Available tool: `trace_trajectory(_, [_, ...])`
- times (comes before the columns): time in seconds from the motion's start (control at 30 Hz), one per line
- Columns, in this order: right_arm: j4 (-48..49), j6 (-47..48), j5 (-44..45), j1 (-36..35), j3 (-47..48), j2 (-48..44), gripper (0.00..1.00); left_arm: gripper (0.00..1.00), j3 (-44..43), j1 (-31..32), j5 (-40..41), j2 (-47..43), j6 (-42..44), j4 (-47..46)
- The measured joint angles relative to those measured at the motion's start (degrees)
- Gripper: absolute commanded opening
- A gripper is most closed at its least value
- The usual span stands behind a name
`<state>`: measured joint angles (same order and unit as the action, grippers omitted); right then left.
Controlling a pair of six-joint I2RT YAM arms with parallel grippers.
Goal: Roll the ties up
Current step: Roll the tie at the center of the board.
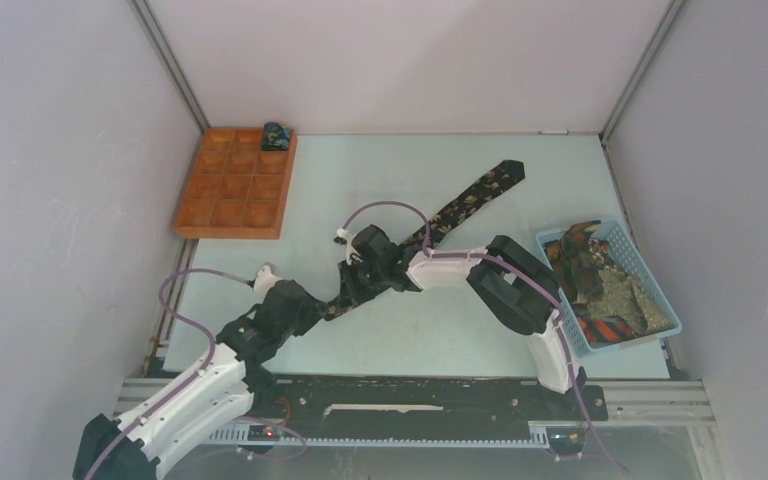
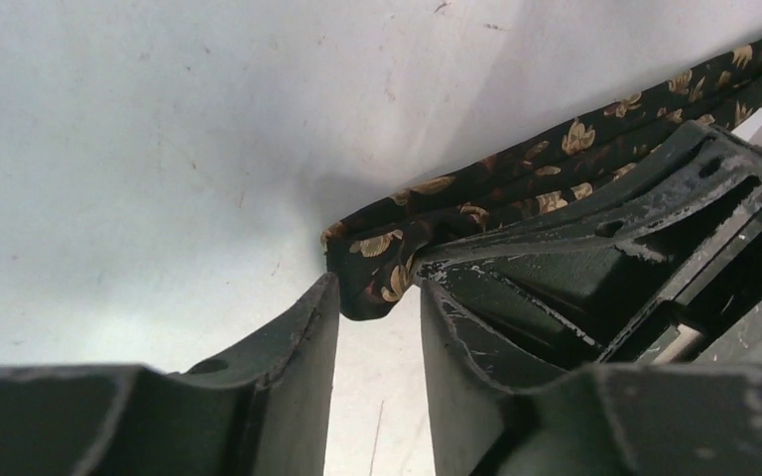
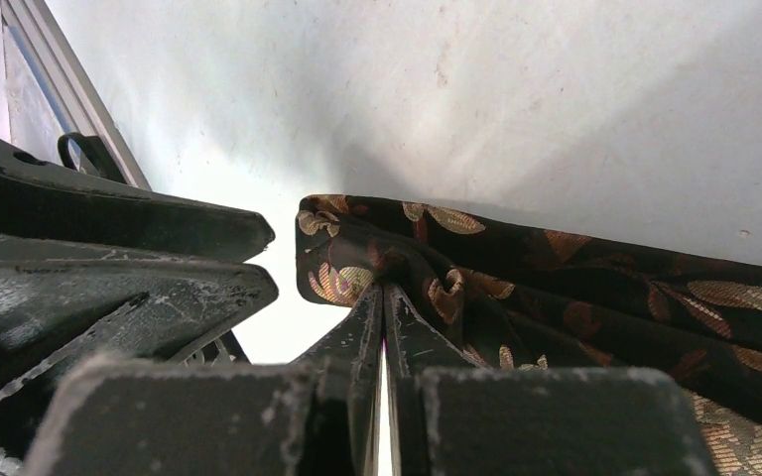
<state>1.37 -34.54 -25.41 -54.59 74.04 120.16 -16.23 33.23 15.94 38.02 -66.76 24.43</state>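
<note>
The tie [image 3: 556, 288] at the right pincer [image 3: 384, 290] is black, strewn with tan-gold leaves and fainter rust-brown ones. That pincer and the left pincer [image 2: 379, 288] are matt black, scuffed pale grey along the edges. Under them the counter [image 1: 380, 170] is pale mint. Far off to the left pincer's left, the tray [image 1: 225, 232] is orange, holding a dark blue-green patterned roll [image 1: 277, 135]. To the right pincer's right, the basket [image 1: 628, 342] is light blue, its ties [image 1: 600, 280] red-and-black striped, brown and olive.
</note>
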Motion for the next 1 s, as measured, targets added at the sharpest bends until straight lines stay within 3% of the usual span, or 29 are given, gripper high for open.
trace_trajectory(0.2, [-0.1, 0.6, -0.3, 0.2, 0.3, 0.3, 0.02, 0.51, 0.1, -0.1, -0.7, -3.0, 0.0, 1.7])
trace_trajectory(0.63, [0.0, 0.7, -1.4, 0.5, 0.5, 0.7, 0.02, 0.47, 7.6, -8.3, -9.8, -5.4, 0.9, -5.1])
trace_trajectory(0.83, [-0.1, 0.9, -1.6, 0.8, 0.5, 0.6, 0.13, 0.45, 6.9, -8.8, -10.4, -5.5, 2.9, -4.2])
trace_trajectory(1.0, [-3.1, 2.3, -0.9, 1.7, 0.5, -2.4, 0.17, 0.42, 1.5, -9.9, -8.6, -3.8, 6.4, -0.4])
